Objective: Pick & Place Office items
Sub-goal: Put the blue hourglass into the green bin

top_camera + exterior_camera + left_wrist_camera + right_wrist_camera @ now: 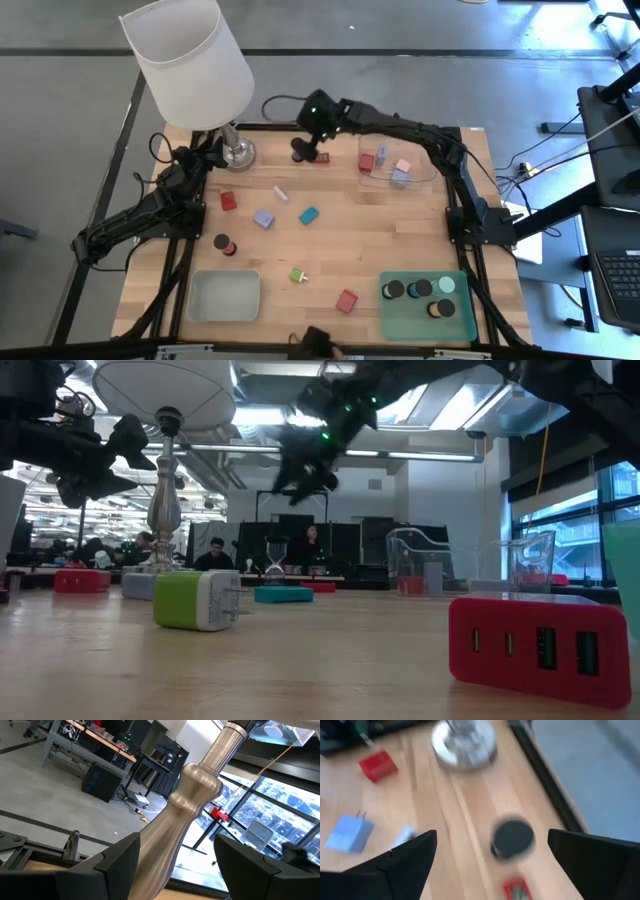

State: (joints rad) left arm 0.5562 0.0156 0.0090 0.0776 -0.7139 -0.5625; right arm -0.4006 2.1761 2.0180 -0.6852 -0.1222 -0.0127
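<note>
The office items lie scattered on the wooden table: a red block point(229, 201), a lilac-blue block point(263, 218), a teal block point(308, 215), a pale bit point(281, 193), a red-topped dark cylinder point(224, 244), a green bit point(298, 276) and another red block point(347, 301). My right gripper point(315, 135) hangs open above a dark cylinder point(512, 839) and a small red piece point(516, 889) near the far edge. My left gripper point(177, 865) is open, its fingers just short of the lamp's stem point(185, 815). My left gripper stands level before the lamp's metal stem point(165, 855), about halfway up it. One finger point(120, 862) lies close beside the stem. I cannot tell whether it touches.
The white-shaded lamp point(190, 60) stands by its base point(238, 152) at the far left corner. A clear tray point(420, 172) holds red, lilac and pink blocks. A green tray point(405, 320) holds several dark cylinders. A grey tray point(225, 297) sits at the near left.
</note>
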